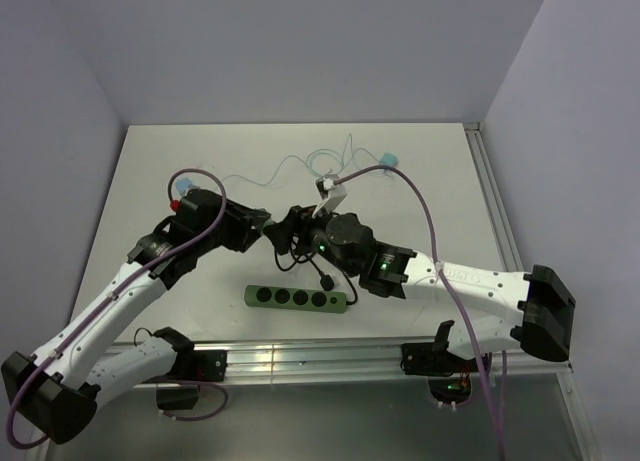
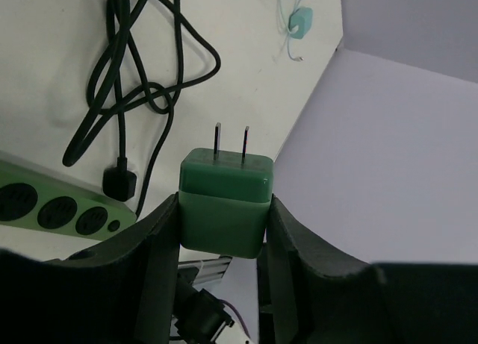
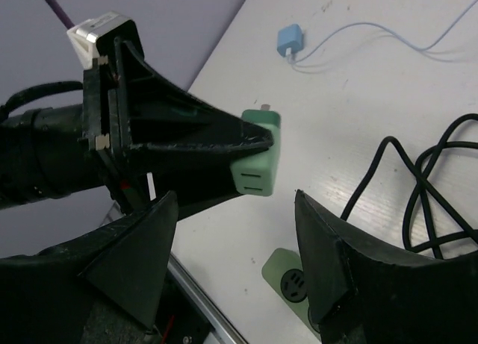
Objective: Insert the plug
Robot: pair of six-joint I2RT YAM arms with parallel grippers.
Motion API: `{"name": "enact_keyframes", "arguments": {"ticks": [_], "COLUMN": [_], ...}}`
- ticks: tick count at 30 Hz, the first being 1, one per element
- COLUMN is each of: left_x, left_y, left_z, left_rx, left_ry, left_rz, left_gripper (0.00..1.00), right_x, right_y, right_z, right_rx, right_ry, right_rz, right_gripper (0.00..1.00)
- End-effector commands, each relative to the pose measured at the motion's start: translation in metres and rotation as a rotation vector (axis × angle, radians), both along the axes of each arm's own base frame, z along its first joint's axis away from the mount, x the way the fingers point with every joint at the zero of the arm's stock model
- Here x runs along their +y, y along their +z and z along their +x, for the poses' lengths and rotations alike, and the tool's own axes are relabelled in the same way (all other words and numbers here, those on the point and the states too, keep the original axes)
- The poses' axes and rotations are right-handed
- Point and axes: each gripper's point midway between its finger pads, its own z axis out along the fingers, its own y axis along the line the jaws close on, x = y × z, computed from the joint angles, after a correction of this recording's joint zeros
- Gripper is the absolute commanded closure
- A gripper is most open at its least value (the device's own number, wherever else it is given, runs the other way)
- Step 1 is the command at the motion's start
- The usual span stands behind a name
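Note:
My left gripper [image 2: 222,207] is shut on a green plug block [image 2: 226,198], whose two metal prongs point away from the wrist. The plug is held in the air above the table. It also shows in the right wrist view [image 3: 258,161], clamped between the left gripper's black fingers [image 3: 187,135]. My right gripper [image 3: 239,243] is open and empty, just to the right of the plug. The green power strip [image 1: 296,298] lies below both grippers near the front edge. It shows in the left wrist view [image 2: 52,208] and the right wrist view [image 3: 287,278]. In the top view the grippers [image 1: 280,231] meet tip to tip.
The strip's black cable [image 1: 300,259] lies coiled behind it, also in the left wrist view [image 2: 142,83]. A blue charger [image 1: 388,159] with thin pale wires lies at the back of the table. A metal rail [image 1: 330,356] runs along the front edge. Walls stand close on three sides.

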Motion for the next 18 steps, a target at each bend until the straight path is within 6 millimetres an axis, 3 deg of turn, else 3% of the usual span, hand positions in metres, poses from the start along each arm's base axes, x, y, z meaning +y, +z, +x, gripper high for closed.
{"name": "enact_keyframes", "arguments": {"ticks": [1, 10, 18], "left_x": [-0.002, -0.020, -0.023], "left_y": [0.019, 0.017, 0.014], "left_z": [0.004, 0.006, 0.000], "left_rx": [0.070, 0.105, 0.122], "left_ry": [0.077, 0.054, 0.039], "left_rz": [-0.061, -0.101, -0.118], "left_gripper": [1.00, 1.00, 1.00], "right_x": [0.013, 0.016, 0.018], "right_y": [0.020, 0.008, 0.008], "right_z": [0.011, 0.012, 0.022], "right_rx": [-0.095, -0.109, -0.122], "right_ry": [-0.062, -0.102, -0.149], "right_rz": [0.010, -0.036, -0.050], "right_gripper": [0.29, 0.31, 0.37]}}
